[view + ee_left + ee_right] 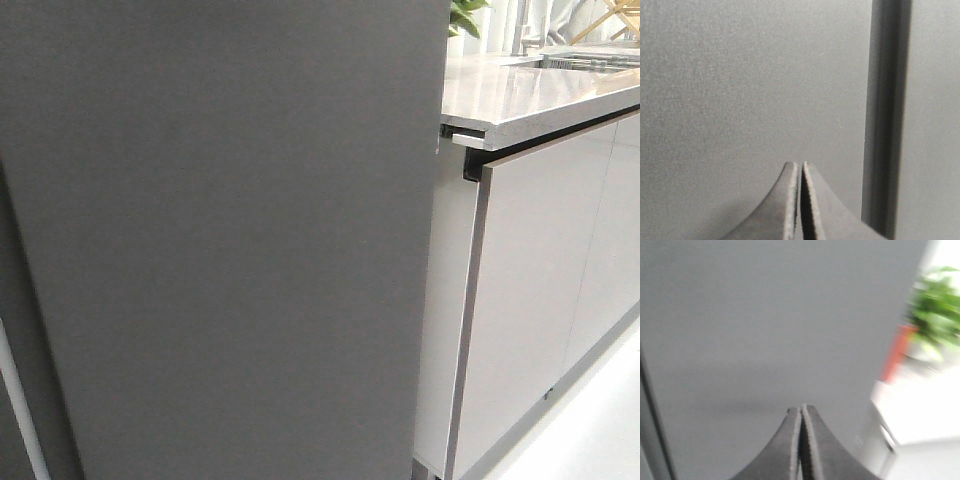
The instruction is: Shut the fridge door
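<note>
The fridge door (pixel 220 240) shows its matte dark grey outer face and fills most of the front view. Its right edge lies close to the cabinet side. Neither gripper shows in the front view. In the left wrist view my left gripper (pixel 801 164) is shut and empty, its tips close to the door's grey face (pixel 740 80); a dark vertical gap (pixel 887 115) runs beside it. In the right wrist view my right gripper (pixel 801 408) is shut and empty, tips close to the door's face (pixel 765 315). The door's white inner face is hidden.
Light grey glossy cabinet fronts (pixel 540 290) under a grey countertop (pixel 530 95) stand to the right of the door. A green plant (pixel 465 15) sits at the back and shows blurred in the right wrist view (pixel 935 315). A white strip (pixel 20 400) runs at the lower left.
</note>
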`<state>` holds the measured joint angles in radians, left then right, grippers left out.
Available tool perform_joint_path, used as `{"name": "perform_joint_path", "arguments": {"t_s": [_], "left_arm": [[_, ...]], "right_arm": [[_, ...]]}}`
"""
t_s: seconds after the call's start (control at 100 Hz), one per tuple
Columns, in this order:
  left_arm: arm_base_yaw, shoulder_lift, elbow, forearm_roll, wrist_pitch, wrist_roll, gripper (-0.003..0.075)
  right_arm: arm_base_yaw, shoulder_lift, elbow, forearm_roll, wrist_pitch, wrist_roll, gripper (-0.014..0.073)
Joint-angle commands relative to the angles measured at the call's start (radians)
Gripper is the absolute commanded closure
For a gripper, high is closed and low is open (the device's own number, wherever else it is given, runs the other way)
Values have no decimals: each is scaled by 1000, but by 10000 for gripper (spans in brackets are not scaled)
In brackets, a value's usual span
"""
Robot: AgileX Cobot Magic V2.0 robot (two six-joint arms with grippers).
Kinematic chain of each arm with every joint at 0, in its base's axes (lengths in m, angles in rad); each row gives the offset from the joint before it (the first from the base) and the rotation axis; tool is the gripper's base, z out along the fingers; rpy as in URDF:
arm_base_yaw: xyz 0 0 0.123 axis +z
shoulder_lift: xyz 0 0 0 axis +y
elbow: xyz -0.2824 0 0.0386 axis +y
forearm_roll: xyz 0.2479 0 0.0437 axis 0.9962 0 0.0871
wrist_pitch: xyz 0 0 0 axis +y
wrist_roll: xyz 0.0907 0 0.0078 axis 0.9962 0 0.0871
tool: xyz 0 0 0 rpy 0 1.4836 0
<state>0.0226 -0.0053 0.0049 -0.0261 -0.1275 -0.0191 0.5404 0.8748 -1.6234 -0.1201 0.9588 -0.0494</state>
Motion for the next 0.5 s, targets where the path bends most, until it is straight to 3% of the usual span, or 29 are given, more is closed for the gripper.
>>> {"name": "perform_joint_path", "arguments": {"t_s": [0.0, 0.25, 0.49], "left_arm": [[-5, -10, 35, -4, -73, -4, 740], [-5, -10, 35, -4, -73, -4, 740], [-5, -10, 35, -4, -73, -4, 740]], "right_arm": [[-8, -131, 95, -89, -54, 90, 638], [-19, -489, 390, -160, -54, 200, 638], [-19, -619, 531, -135, 16, 210, 638]]}}
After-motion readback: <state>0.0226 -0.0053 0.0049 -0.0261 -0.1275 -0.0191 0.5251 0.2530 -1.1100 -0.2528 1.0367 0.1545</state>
